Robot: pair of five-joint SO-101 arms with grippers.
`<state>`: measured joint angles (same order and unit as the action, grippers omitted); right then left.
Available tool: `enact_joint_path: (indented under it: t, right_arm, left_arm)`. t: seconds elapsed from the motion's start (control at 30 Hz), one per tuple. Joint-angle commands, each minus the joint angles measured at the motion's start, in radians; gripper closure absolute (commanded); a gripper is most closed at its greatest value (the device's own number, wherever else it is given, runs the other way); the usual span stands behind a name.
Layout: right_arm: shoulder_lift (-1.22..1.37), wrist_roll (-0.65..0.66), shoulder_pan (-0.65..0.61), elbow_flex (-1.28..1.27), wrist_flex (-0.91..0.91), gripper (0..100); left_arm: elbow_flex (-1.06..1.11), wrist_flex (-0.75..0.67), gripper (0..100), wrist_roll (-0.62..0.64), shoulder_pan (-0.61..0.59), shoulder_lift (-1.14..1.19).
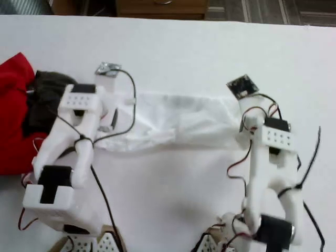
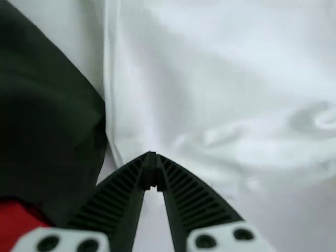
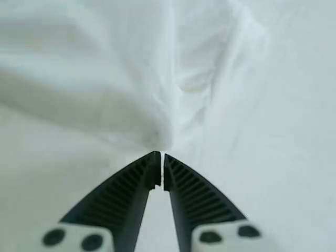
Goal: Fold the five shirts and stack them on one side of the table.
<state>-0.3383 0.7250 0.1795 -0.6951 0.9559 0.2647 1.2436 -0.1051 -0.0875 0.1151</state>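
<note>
Black ribbed fingers (image 2: 178, 189) of the left gripper (image 2: 152, 157) are pressed together on one end of the white shirt (image 1: 178, 123). The right gripper (image 3: 159, 156) is likewise closed, beside the bunched cloth at the other end. The shirt lies as a long band across the middle of the table (image 1: 184, 42), between the two arms. Three shirts show: the white one, one dark shirt (image 1: 44, 97) just beside the left gripper, and one red shirt (image 1: 13, 115) under the dark one at the table's edge.
</note>
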Motion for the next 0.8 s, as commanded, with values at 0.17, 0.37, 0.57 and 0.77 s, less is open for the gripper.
enact_joint_path:
  t: [0.17, 0.37, 0.57, 0.77]
  right_arm:
    - [-0.165, -0.195, 0.001, 0.021, -0.079, 97.8]
    - [0.196, -0.258, -0.077, 0.201, -0.160, 97.8]
    - [0.588, -0.315, -0.090, 0.595, 0.053, 97.8]
    - [0.802, -0.334, -0.062, 0.839, 0.251, 97.8]
  left_arm:
    - [-0.248, 0.124, 97, -0.003, -0.008, -0.029]
    - [-0.199, -0.097, 97, -0.002, -0.008, 0.077]
    - [-0.354, -0.133, 97, -0.002, -0.005, 0.302]
    - [-0.535, -0.101, 97, 0.005, -0.034, 0.476]
